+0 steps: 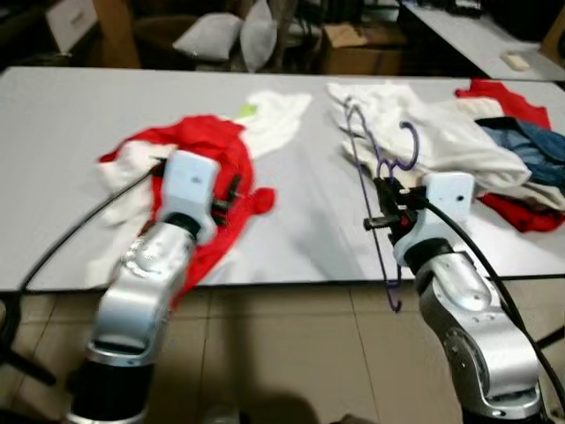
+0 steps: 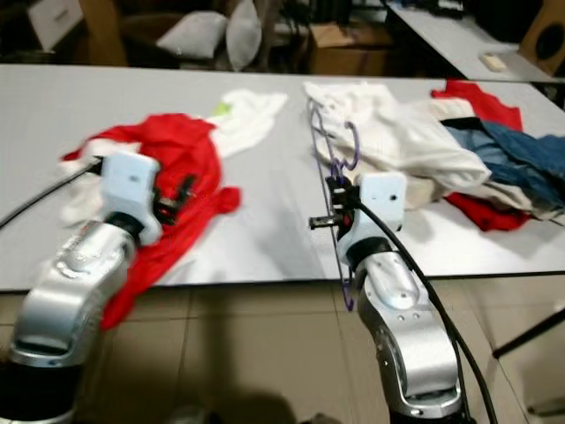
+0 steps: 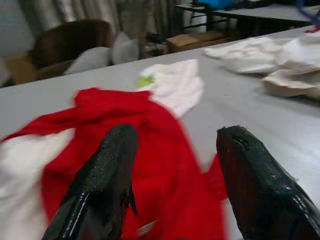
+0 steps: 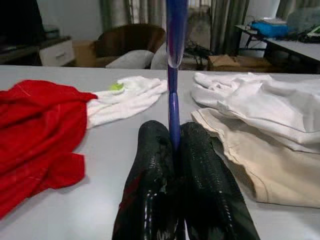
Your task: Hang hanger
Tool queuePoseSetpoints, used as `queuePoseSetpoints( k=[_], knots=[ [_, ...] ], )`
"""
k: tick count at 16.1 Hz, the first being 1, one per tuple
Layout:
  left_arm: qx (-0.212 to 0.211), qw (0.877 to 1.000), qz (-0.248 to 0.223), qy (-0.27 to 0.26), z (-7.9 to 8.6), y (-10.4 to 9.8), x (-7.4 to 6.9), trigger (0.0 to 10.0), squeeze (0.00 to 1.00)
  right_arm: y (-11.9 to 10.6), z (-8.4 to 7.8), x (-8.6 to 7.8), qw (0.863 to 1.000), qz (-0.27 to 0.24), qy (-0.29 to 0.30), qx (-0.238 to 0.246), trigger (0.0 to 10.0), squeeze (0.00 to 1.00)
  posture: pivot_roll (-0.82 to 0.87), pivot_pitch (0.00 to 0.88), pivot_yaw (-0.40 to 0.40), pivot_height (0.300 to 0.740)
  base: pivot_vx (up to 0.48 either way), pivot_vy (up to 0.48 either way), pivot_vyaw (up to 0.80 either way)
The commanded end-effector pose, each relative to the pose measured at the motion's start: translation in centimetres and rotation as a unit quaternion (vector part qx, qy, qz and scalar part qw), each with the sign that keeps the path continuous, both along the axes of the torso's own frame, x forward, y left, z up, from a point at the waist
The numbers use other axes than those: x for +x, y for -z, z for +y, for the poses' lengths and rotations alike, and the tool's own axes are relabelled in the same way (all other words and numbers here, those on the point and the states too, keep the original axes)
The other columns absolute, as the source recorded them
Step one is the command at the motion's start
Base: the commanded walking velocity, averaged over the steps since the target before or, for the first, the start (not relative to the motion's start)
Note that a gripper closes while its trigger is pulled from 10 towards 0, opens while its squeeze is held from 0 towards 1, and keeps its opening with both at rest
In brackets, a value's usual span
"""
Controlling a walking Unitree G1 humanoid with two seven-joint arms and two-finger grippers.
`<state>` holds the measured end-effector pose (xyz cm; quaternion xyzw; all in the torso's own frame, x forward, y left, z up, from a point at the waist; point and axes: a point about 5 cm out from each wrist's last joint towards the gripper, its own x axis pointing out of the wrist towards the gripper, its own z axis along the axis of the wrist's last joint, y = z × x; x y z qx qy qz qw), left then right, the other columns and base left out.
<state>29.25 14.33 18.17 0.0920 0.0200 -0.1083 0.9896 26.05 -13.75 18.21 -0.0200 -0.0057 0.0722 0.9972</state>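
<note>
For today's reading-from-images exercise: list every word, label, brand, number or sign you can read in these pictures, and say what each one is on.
No text can be read.
White board behind the table: no legible marks.
Green tag on the white garment: too small and blurred.
Red garment, purple hanger in the right gripper, left gripper: no lettering seen.

A grey table stands on a beige tiled floor.

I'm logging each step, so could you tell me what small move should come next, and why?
Probably bring the open left gripper down onto the red garment to grasp it: its fingers are apart just above the cloth, while the right gripper already clamps the purple hanger, ready for dressing.
</note>
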Motion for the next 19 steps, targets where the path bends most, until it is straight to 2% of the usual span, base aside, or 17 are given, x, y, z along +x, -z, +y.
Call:
queuePoseSetpoints(
  k=[1, 6, 8, 10, 13, 16, 19],
  knots=[
    [-0.001, 1.000, 0.005, 0.022, -1.0, 0.2, -0.2, 10.0, 0.00, -0.1, -0.9, 0.0, 1.000, -0.002, 0.021, -0.005, 10.0, 0.00, 0.05, 0.049, 0.001, 0.740, 0.000, 0.330, 0.00],
    [0.005, 1.000, 0.007, 0.025, -0.9, 0.5, -0.4, 10.0, 0.00, 0.6, -1.2, -0.5, 0.999, 0.010, 0.031, -0.012, 10.0, 0.00, 0.04, 0.041, 0.013, 0.740, 0.000, 0.332, 0.00],
    [0.013, 0.999, 0.008, 0.039, -1.1, 0.8, -0.8, 10.0, 0.00, 1.0, -1.4, -0.7, 0.999, 0.017, 0.037, -0.026, 10.0, 0.00, 0.03, 0.043, 0.010, 0.740, 0.000, 0.000, 0.00],
    [0.020, 1.000, 0.006, 0.022, -0.8, 1.3, -1.1, 10.0, 0.00, 1.2, -1.6, -0.9, 0.998, 0.019, 0.039, -0.036, 10.0, 0.00, 0.03, 0.026, -0.002, 0.740, 0.000, -0.480, 0.00],
    [-0.015, 1.000, 0.015, 0.015, -0.9, 1.7, -1.2, 10.0, 0.00, 1.1, -1.9, -0.6, 0.998, 0.016, 0.035, -0.050, 10.0, 0.00, 0.02, 0.024, -0.001, 0.740, 0.000, -0.160, 0.00],
    [-0.012, 0.999, 0.028, 0.037, -1.0, 2.4, -2.0, 10.0, 0.00, 1.3, -2.6, -0.7, 0.998, 0.012, 0.049, -0.043, 10.0, 0.00, 0.03, 0.017, -0.012, 0.740, 0.000, 0.000, 0.00],
    [-0.018, 0.999, 0.003, 0.027, -0.9, 2.3, -1.5, 10.0, 0.00, 1.6, -2.3, -0.4, 0.998, 0.016, 0.027, -0.046, 10.0, 0.00, 0.03, 0.000, -0.018, 0.740, 0.000, 0.000, 0.00]
  ],
)
